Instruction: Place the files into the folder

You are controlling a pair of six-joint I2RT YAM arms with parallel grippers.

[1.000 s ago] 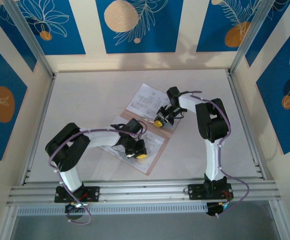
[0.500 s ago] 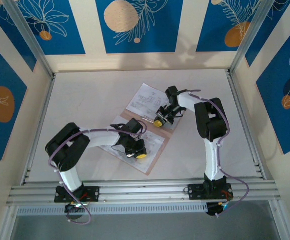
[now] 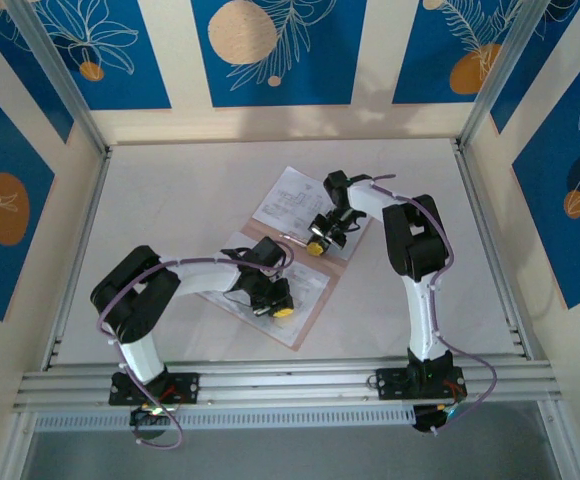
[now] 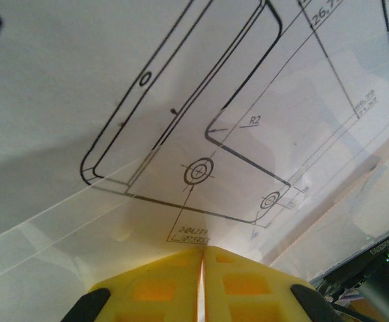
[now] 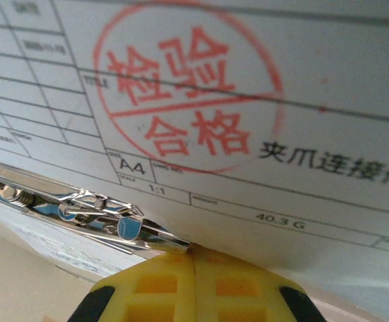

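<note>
The pinkish-tan folder (image 3: pixel 311 318) lies open at the table's middle, with a white printed sheet (image 3: pixel 308 287) on it. Another of the files (image 3: pixel 288 197) lies on its far half. My left gripper (image 3: pixel 282 311) is shut, its yellow fingertips (image 4: pixel 235 268) pressed down on a sheet with a line drawing (image 4: pixel 181 100). My right gripper (image 3: pixel 313 246) is shut too. Its tips (image 5: pixel 174 275) touch the edge of a red-stamped sheet (image 5: pixel 248 134), right beside the folder's metal clip (image 5: pixel 94 208).
Aluminium rails (image 3: pixel 75 250) run along both sides of the table and across its near edge (image 3: pixel 290 385). Patterned walls (image 3: pixel 280 50) close in the back and sides. Bare tabletop (image 3: pixel 170 190) lies to the left of the papers.
The right arm's wrist has shifted a little to the left, with its gripper staying at the sheet's edge. The left arm has not moved.
</note>
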